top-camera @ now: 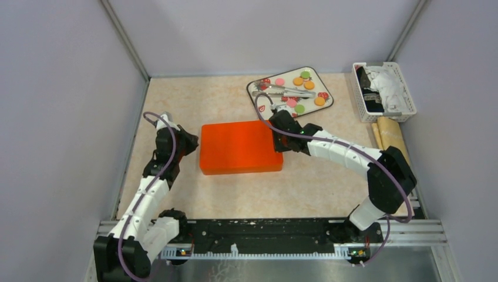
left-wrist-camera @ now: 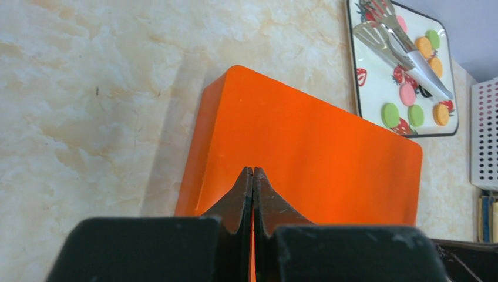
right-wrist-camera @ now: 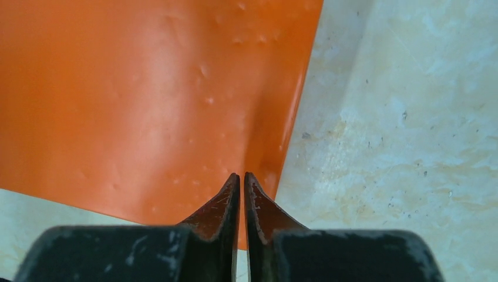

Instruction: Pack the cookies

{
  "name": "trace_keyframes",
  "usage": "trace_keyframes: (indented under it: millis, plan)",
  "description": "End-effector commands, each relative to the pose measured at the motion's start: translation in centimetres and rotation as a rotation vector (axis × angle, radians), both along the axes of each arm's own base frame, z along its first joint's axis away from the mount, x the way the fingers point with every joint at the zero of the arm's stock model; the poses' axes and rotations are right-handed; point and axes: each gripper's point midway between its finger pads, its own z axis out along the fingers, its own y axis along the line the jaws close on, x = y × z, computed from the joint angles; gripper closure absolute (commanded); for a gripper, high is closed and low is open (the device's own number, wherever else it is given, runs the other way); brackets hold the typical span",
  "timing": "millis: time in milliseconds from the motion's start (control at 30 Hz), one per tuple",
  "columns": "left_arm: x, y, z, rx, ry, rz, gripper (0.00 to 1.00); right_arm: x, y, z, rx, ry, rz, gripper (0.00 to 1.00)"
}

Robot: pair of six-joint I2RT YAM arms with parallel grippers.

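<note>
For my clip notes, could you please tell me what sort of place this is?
Probably a robot test cell: plain grey walls enclose a marble-patterned table, with two arms bolted to a metal rail.

Both arms reach in toward centre. The left arm stands bent on the left side, wrist turned right; left gripper point(left-wrist-camera: 253, 170) pinched together, empty. The right arm has its elbow out right, forearm stretching left; right gripper point(right-wrist-camera: 241, 175) also pinched together, empty.

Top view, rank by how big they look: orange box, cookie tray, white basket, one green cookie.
1. The orange box, clearly largest.
2. The tray and the white basket: too alike to rank.
3. The green cookie, smallest by far.
</note>
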Motion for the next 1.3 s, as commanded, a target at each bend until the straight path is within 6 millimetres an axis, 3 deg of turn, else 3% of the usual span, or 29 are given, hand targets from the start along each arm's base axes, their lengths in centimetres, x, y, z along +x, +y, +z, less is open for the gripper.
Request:
trace_keyframes:
  millis: [0, 33, 100, 233, 400, 500, 567, 600, 633, 700, 833, 1033, 1200, 1267]
  plan:
    - [0.6, -1.9, 4.5, -0.015, -0.15, -0.114, 1.0, 1.5, 1.5, 7.5, 0.098, -0.164, 0.022, 0.82]
    - [0.5, -2.5, 5.1, -0.023, -0.167, -0.155, 1.0, 1.6, 1.6, 8.1, 0.113, -0.178, 0.023, 0.65]
    - [0.3, -3.7, 6.8, -0.041, -0.189, -0.221, 0.95, 1.8, 1.7, 9.1, 0.127, -0.201, 0.028, 0.48]
    - [0.4, -5.1, 11.6, -0.053, -0.24, -0.313, 0.64, 2.3, 1.1, 10.3, 0.095, -0.231, 0.009, 0.22]
    - [1.3, -5.6, 15.2, -0.036, -0.257, -0.35, 0.38, 2.9, 0.1, 11.7, 0.072, -0.277, -0.026, 0.18]
    - [1.8, -6.4, 16.1, -0.039, -0.255, -0.398, 0.03, 3.3, -0.6, 11.8, 0.043, -0.292, -0.061, 0.17]
    - [2.1, -6.8, 16.5, -0.034, -0.235, -0.425, 0.01, 3.5, -1.4, 11.8, 0.013, -0.299, -0.103, 0.14]
    - [2.4, -6.7, 16.6, -0.026, -0.218, -0.421, 0.01, 3.7, -2.2, 11.9, -0.016, -0.308, -0.131, 0.04]
    - [2.6, -6.5, 16.5, -0.012, -0.202, -0.416, 0.01, 3.8, -3.1, 12.2, -0.048, -0.321, -0.169, 0.02]
    - [2.8, -6.4, 16.3, 0.011, -0.175, -0.425, 0.01, 4.2, -5.6, 13.2, -0.139, -0.366, -0.263, 0.01]
    - [2.2, -6.0, 15.3, 0.025, -0.159, -0.393, 0.01, 3.9, -8.4, 14.7, -0.228, -0.425, -0.362, 0.01]
    - [2.7, -2.8, 11.2, 0.107, -0.077, -0.222, 0.01, 3.6, -6.8, 14.0, -0.085, -0.443, -0.268, 0.01]
    - [3.3, -4.8, 10.0, 0.062, -0.093, -0.322, 0.01, 4.2, -7.0, 13.2, -0.128, -0.408, -0.261, 0.01]
    - [3.5, -4.7, 9.4, 0.063, -0.087, -0.316, 0.02, 4.2, -7.6, 12.9, -0.149, -0.4, -0.308, 0.01]
